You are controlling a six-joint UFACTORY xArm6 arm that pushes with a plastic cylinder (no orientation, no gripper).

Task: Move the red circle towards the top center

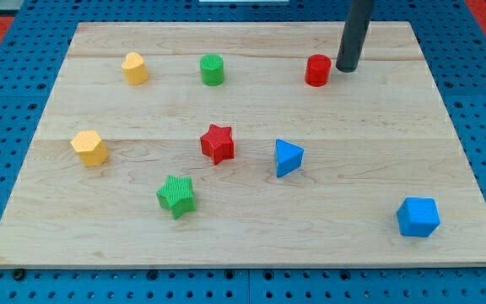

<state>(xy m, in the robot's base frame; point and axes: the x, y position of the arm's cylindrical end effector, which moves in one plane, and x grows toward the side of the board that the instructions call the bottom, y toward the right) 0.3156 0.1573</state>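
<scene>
One ribbed red circle (317,70) beside my tip (346,69).

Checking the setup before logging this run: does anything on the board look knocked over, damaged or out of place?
Nothing stands out. All blocks sit flat and apart on the wooden board; my tip is just right of the red circle.

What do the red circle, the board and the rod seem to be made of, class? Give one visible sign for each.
Red circle: probably plastic, matte, with fine ridges down its side, perhaps 3D-printed.
Board: pale wood, shown by grain lines and plank seams; finish looks smooth.
Rod: dark, smooth and uniform; metal or plastic, I cannot tell. My tip sits just right of the red circle.
</scene>
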